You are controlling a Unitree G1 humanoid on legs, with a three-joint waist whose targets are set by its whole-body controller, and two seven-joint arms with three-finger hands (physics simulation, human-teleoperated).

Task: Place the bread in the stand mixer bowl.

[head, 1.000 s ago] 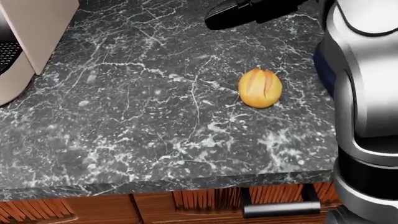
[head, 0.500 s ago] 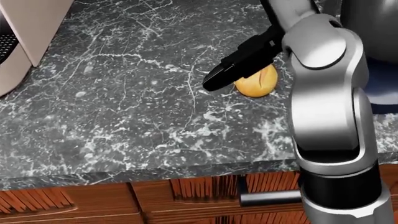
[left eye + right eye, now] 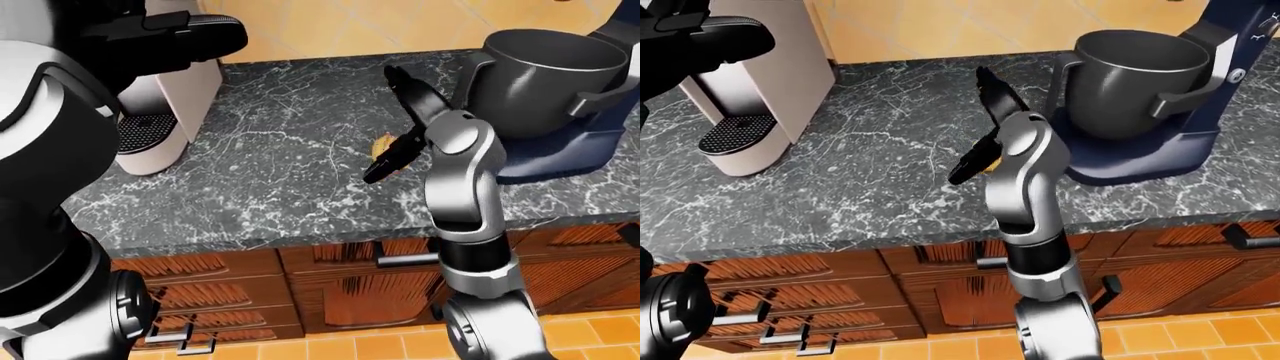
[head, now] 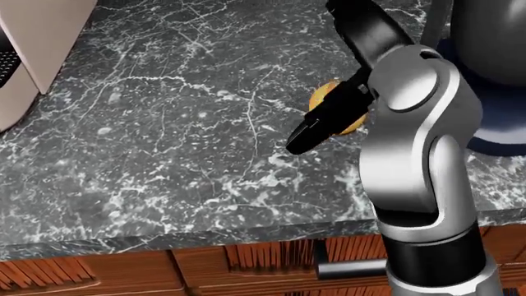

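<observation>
The bread [image 4: 320, 97] is a small golden roll lying on the dark marble counter [image 4: 164, 142], left of the mixer. My right hand [image 4: 300, 140] reaches down across it with black fingers stretched toward the lower left. They cover most of the roll and are not closed round it. The grey stand mixer bowl [image 3: 1130, 67] sits on a navy mixer base [image 3: 1140, 161] at the counter's right end. My left hand [image 3: 190, 34] hovers open and holds nothing, high at the upper left above the coffee machine.
A beige coffee machine [image 3: 750, 97] stands at the counter's left end. Wooden drawers with dark handles [image 4: 353, 265] run below the counter edge. Orange tiles cover the floor and the wall behind.
My right arm swung down from the top of the head view. The hand now lies over the bread with its fingers farther toward the lower left. The bread has stayed put.
</observation>
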